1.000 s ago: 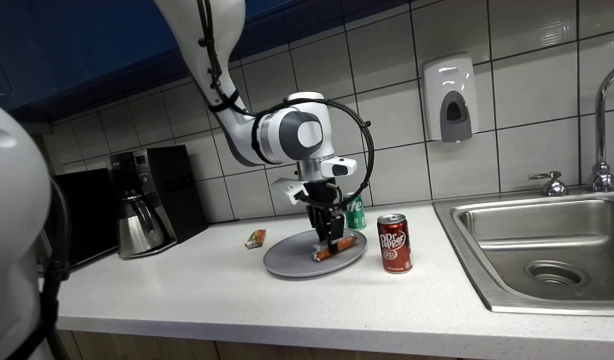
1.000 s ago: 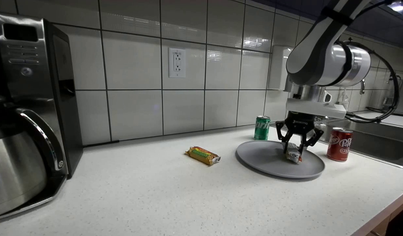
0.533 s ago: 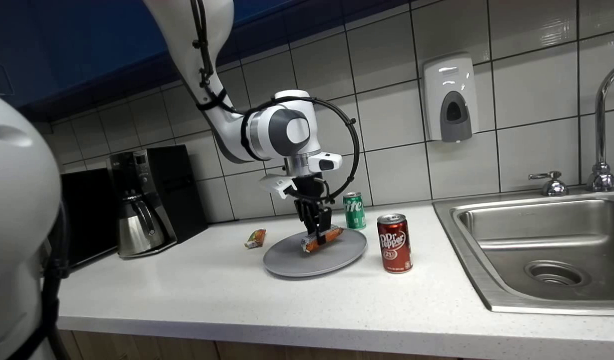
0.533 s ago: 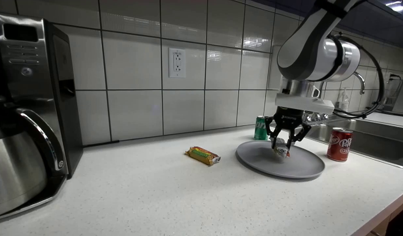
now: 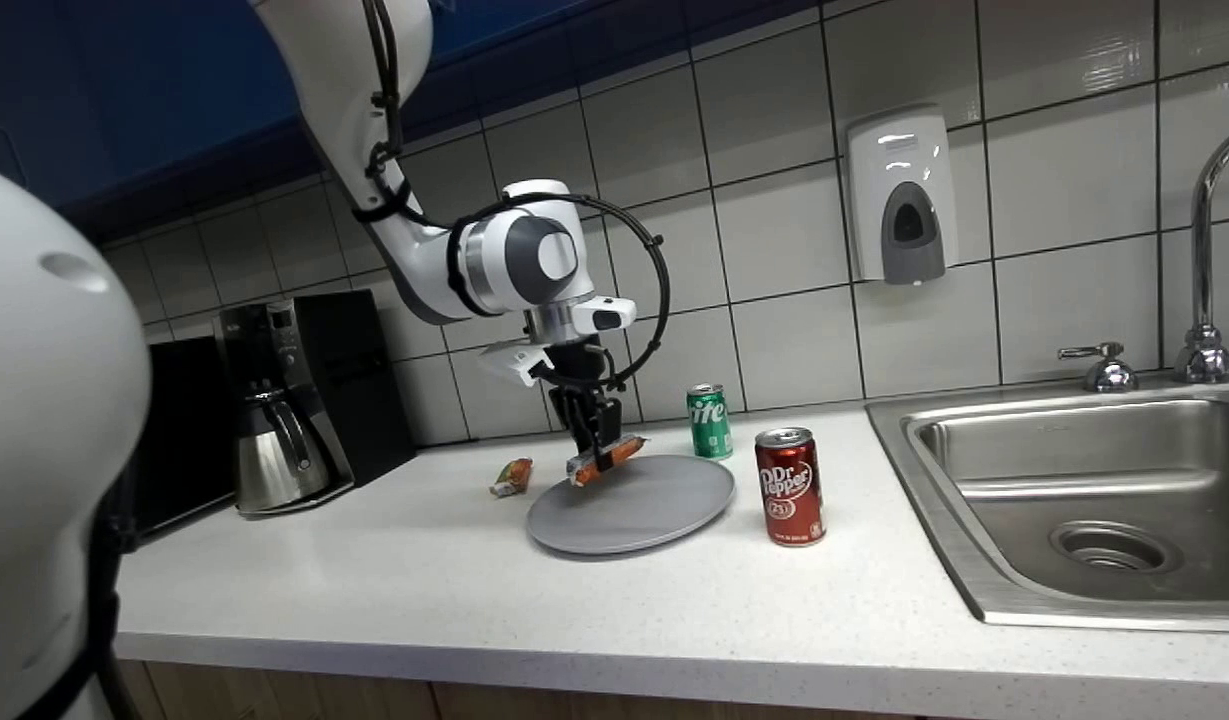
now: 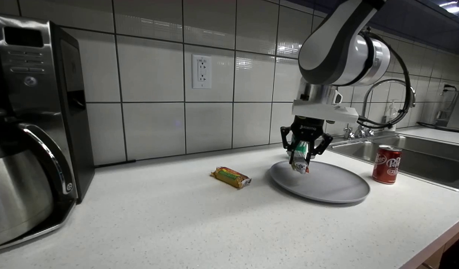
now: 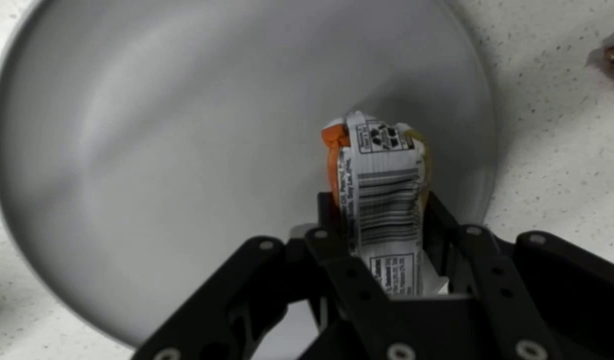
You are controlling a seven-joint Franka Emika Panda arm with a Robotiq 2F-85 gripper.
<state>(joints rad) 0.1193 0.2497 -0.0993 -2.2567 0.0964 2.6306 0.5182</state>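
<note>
Robotiq gripper (image 7: 384,215): pointing down, jaws clamped on the long sides of an orange-and-white wrapped snack bar (image 7: 384,175).
Snack bar: between the jaws, barcode side up, both ends jutting past them, hanging above the left part of the gray plate (image 6: 334,183).
Plate: flat on the white counter (image 5: 374,570).
Dr Pepper can (image 5: 789,490): upright, just right of the plate.
Sprite can (image 5: 710,425): upright, beyond the plate's far edge.
Yellow wrapped snack (image 6: 231,177): lying left of the plate.
Coffee maker (image 6: 35,97): farther left.
Steel sink (image 5: 944,520): at the right.
</note>
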